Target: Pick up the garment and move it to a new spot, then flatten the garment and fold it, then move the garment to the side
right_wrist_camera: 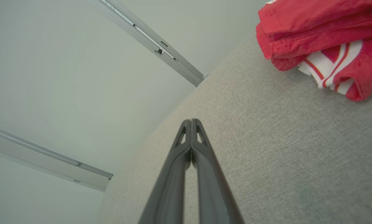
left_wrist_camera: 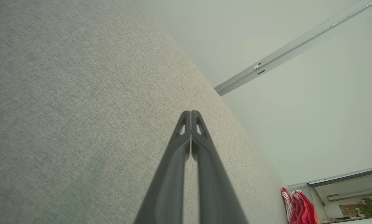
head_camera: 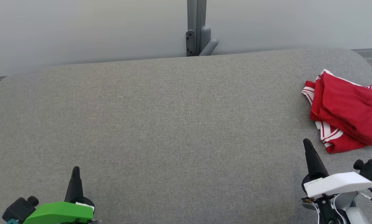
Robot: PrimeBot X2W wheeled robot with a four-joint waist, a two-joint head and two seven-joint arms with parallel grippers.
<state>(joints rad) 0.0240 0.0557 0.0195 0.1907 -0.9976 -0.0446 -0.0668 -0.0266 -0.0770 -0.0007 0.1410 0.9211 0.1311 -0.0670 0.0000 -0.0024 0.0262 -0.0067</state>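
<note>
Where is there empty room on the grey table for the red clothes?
The grey table is bare from the left gripper across to the right gripper. Only the right end is crowded, where the red garment lies.

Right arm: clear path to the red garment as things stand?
Likely yes. The right gripper sits short of the red garment, only bare grey table between them. Its jaws are shut, so they'd need opening.

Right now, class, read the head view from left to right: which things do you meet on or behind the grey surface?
In order: left gripper, jaws shut → grey post at the back wall → red garment. The right gripper is left out, since it overlaps the garment's span.
</note>
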